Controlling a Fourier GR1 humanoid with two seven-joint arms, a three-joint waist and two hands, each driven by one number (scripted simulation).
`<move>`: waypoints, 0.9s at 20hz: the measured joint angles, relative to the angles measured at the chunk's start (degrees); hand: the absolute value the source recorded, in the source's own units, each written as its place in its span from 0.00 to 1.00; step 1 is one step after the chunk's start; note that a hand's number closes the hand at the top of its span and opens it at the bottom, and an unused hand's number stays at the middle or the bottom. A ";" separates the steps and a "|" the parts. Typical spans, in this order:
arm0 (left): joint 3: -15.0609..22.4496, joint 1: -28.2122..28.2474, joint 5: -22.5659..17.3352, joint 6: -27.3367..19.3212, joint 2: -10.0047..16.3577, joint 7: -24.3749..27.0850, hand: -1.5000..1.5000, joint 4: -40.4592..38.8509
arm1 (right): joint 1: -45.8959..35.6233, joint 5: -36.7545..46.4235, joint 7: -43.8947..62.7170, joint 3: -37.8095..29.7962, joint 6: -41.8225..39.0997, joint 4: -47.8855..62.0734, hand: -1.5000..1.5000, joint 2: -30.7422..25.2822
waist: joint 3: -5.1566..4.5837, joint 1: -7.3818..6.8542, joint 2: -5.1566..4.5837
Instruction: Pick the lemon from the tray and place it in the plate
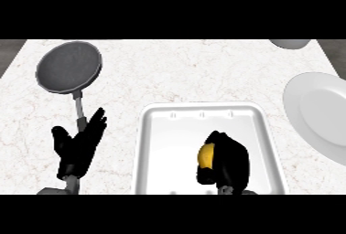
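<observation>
A yellow lemon (pixel 206 155) lies in the white tray (pixel 162 137) at the lower middle of the head view. My right hand (pixel 229 160) is curled round the lemon from the right and hides most of it; only its left side shows. The white plate (pixel 317 116) lies at the right edge, beyond the tray's right rim, partly cut off by the view. My left hand (pixel 79 144) rests open to the left of the tray, fingers pointing up, holding nothing.
A dark grey frying pan (pixel 69 67) lies at the upper left, its handle (pixel 79 107) reaching down toward my left hand. A pale bowl (pixel 292 43) shows at the top right edge. The counter is white marble.
</observation>
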State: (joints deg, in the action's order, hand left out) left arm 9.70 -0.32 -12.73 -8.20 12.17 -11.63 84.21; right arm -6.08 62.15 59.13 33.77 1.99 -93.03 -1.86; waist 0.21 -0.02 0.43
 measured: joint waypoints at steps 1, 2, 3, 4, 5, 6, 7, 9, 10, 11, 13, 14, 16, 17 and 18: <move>-0.07 0.25 0.27 -0.17 -0.23 0.09 0.50 0.32 | 0.50 0.79 -0.09 0.94 -0.55 -1.52 1.00 -0.01 | 0.01 0.03 -0.03; -0.11 0.07 0.48 -0.09 -0.46 0.03 0.50 0.04 | 0.45 1.09 -1.08 1.10 -0.65 -1.38 1.00 -0.31 | 0.02 0.02 -0.03; -0.11 0.21 0.51 0.02 -0.57 -0.18 0.50 0.43 | 1.31 1.04 -2.29 1.53 -0.70 -2.23 1.00 -1.33 | 0.02 0.04 -0.06; -0.15 0.22 0.77 0.01 -0.79 0.24 0.50 0.08 | 1.59 1.55 -3.05 2.62 -0.63 -2.55 1.00 -1.46 | 0.05 0.06 -0.06; -0.15 0.33 0.98 0.15 -0.93 0.77 0.50 -0.06 | 2.46 2.16 -3.45 4.24 -0.70 -3.45 1.00 -1.57 | 0.06 0.08 -0.05; -0.35 0.36 1.03 0.56 -0.88 1.46 0.50 -0.51 | 2.94 2.58 -4.50 5.17 -0.20 -4.38 1.00 -2.00 | 0.10 0.11 -0.03; -0.40 0.71 0.95 0.56 -0.74 1.07 0.50 0.28 | 2.95 3.38 -5.18 6.01 0.48 -6.15 1.00 -2.23 | 0.09 0.10 -0.01; -0.68 1.48 0.83 0.93 -0.46 1.56 0.50 0.62 | 3.39 5.75 -7.10 7.35 3.77 -9.01 1.00 -3.41 | 0.08 0.22 0.08; -0.80 1.43 0.70 1.14 -0.37 1.39 0.50 0.50 | 3.02 6.90 -7.85 7.23 5.30 -10.32 1.00 -3.96 | 0.09 0.31 0.07; -0.91 1.69 0.56 1.26 -0.22 1.13 0.50 1.00 | 2.90 8.37 -8.17 7.34 7.04 -11.27 1.00 -4.08 | 0.07 0.30 0.07; -0.90 1.56 0.66 0.95 -0.39 0.18 0.50 1.19 | 3.34 11.35 -7.86 7.29 9.10 -14.54 1.00 -4.76 | 0.05 0.47 0.06; -1.10 1.57 0.80 0.94 -0.31 0.34 0.50 0.93 | 3.77 12.56 -7.78 6.99 10.64 -15.67 1.00 -4.92 | 0.06 0.51 0.06; -1.53 1.64 0.64 1.45 -0.38 1.32 0.50 0.22 | 4.62 14.03 -7.55 6.00 12.86 -18.63 1.00 -5.14 | 0.12 0.59 0.07; -1.62 1.65 0.67 1.56 -0.36 1.41 0.50 0.21 | 4.90 13.90 -7.76 4.74 13.83 -20.22 1.00 -5.61 | 0.14 0.59 0.06; -1.40 1.71 0.92 1.28 -0.64 1.23 0.50 0.44 | 5.64 14.17 -7.60 3.83 14.97 -21.67 1.00 -5.71 | 0.16 0.63 0.07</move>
State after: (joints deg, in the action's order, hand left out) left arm 8.30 1.39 -11.80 -6.91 11.53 -10.40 84.65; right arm -0.44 76.32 51.54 37.59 16.96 -114.70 -7.58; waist 0.37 0.61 0.50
